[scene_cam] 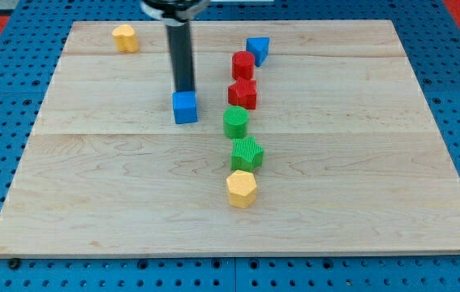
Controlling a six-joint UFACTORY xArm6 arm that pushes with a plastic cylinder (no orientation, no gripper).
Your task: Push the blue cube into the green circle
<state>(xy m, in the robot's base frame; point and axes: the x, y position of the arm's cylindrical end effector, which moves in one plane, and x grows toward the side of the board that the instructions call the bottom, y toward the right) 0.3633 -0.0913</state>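
The blue cube (185, 107) sits on the wooden board a little left of centre. The green circle (235, 122), a round green block, stands to the cube's right and slightly lower, a short gap away. My tip (184, 91) comes down from the view's top and rests just behind the cube's top edge, touching or nearly touching it.
A red block (242, 64) and a red star-like block (242, 93) stand above the green circle. A blue triangular block (257, 49) is beside them. A green star-like block (247, 153) and a yellow hexagon (242, 188) lie below. A yellow block (125, 38) sits top left.
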